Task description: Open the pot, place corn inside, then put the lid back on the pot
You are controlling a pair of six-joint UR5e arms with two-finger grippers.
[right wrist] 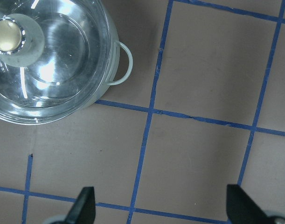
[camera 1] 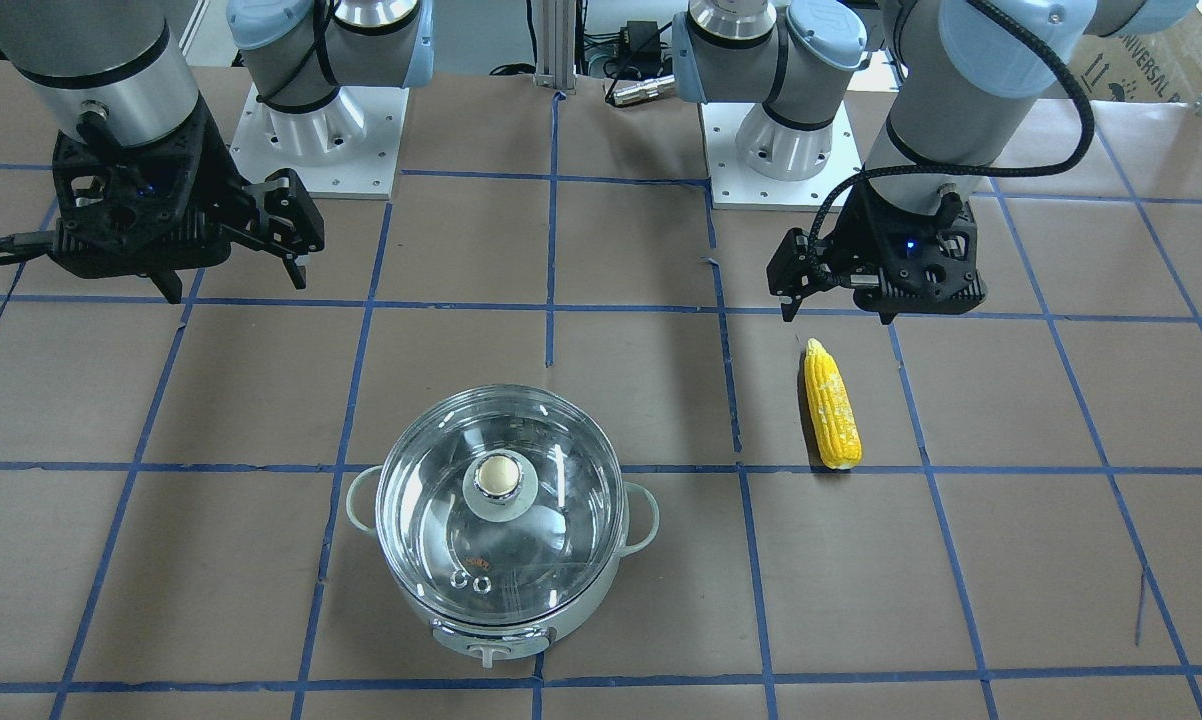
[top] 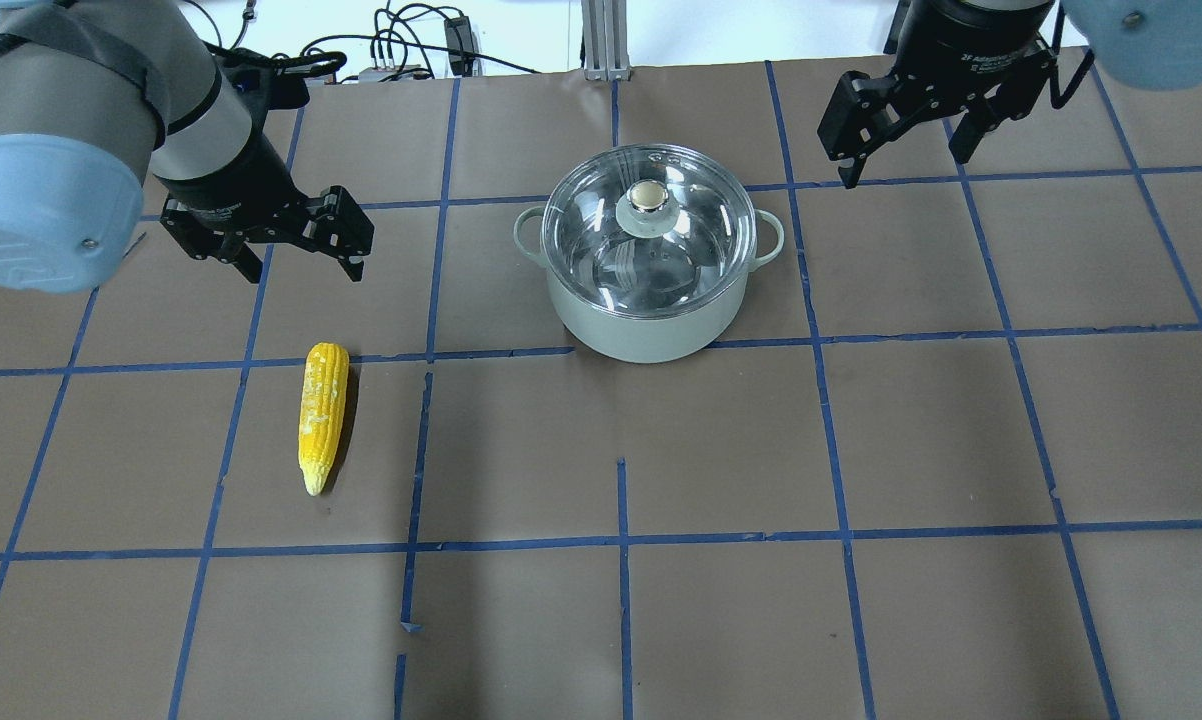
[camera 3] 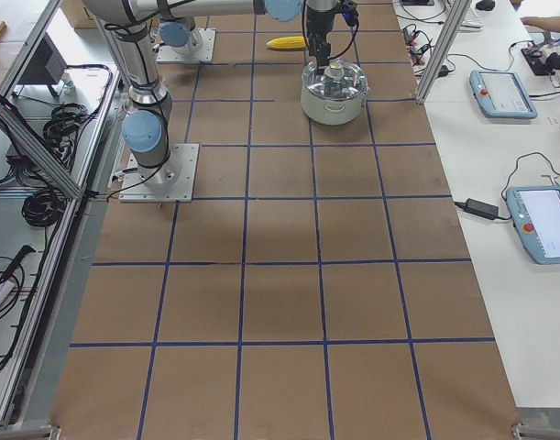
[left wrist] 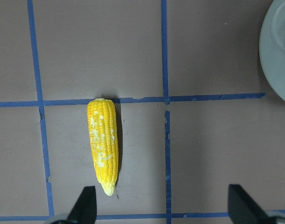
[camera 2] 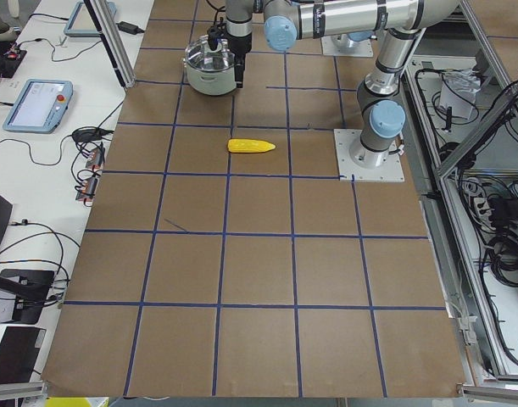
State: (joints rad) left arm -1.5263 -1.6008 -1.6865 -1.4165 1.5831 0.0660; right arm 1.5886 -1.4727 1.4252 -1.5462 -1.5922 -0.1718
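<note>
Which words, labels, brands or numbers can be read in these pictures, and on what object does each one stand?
"UNIVERSAL R", then cut off: on the cardboard box in the front-facing view's top right corner.
White print on the bodies of the left end effector and right end effector: too small to read.
Orange mark on the lid: too blurred to read.

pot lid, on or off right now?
On. The clear glass domed lid with beige knob sits level on the rim of the pale mint round pot, covering it; the yellow ear of corn lies outside it.
</note>
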